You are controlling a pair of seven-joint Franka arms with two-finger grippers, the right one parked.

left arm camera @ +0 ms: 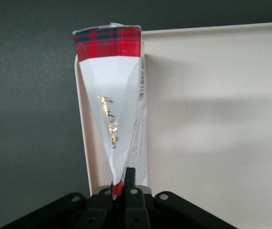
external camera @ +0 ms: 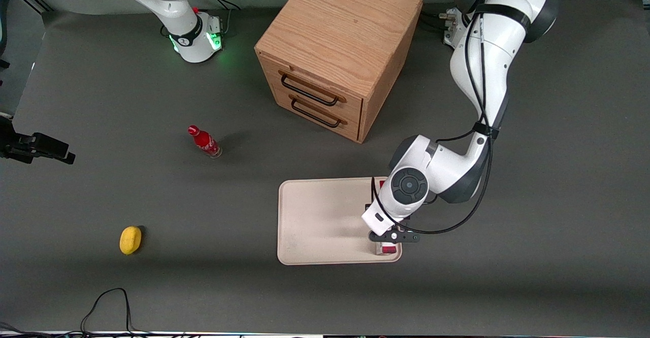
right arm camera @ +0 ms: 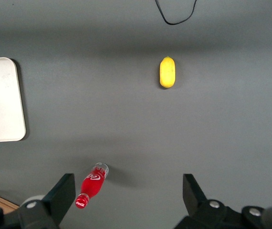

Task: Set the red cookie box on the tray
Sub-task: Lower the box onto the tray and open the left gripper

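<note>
The red cookie box (left arm camera: 111, 100) stands on its thin edge, with a white narrow face carrying gold lettering and a red tartan end. My left gripper (left arm camera: 121, 183) is shut on its near end. One finger (left arm camera: 130, 174) presses against its side. The box lies along the rim of the cream-white tray (left arm camera: 212, 119) at the working arm's end. In the front view the arm's wrist covers most of the box (external camera: 388, 249). The gripper (external camera: 392, 237) hangs over that same edge of the tray (external camera: 320, 221). I cannot tell whether the box touches the tray.
A wooden two-drawer cabinet (external camera: 335, 54) stands farther from the front camera than the tray. A small red bottle (external camera: 204, 142) and a yellow oval object (external camera: 130, 240) lie toward the parked arm's end. A black cable (external camera: 109, 302) loops at the table's near edge.
</note>
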